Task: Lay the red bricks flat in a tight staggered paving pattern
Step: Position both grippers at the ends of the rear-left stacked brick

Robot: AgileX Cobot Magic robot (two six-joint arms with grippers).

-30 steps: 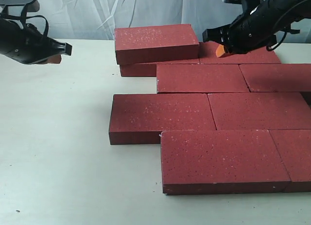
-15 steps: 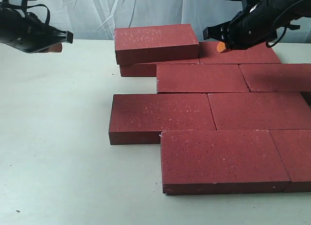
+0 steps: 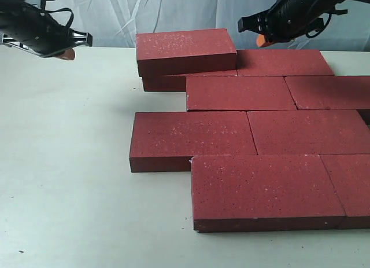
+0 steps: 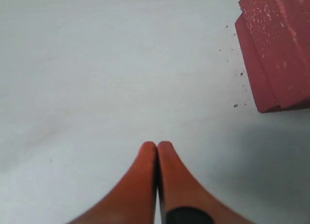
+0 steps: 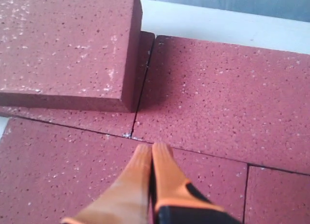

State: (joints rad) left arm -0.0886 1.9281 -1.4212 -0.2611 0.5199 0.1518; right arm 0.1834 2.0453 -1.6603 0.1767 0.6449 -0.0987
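Note:
Several dark red speckled bricks lie flat on the white table (image 3: 69,164) in staggered rows. One brick (image 3: 185,51) is stacked on top of another (image 3: 165,83) at the back left of the pattern. My left gripper (image 3: 66,52) hangs shut and empty over bare table, left of that stack; its wrist view shows the pressed orange fingertips (image 4: 157,145) and the stack's corner (image 4: 281,50). Also shut and empty, my right gripper (image 3: 263,41) hovers above the back-row brick (image 3: 283,62). Its tips (image 5: 151,147) sit over the seam beside the stacked brick (image 5: 68,45).
A pale curtain (image 3: 173,13) hangs behind the table. The paved rows run off the right edge of the exterior view, and the front row (image 3: 263,190) lies near the table's front. Bare tabletop fills the left side (image 4: 97,64).
Both arms have moved at about the same height. The right gripper moved toward the curtain above the back-row brick, and the left gripper moved the same way at the far left. The bricks have not moved.

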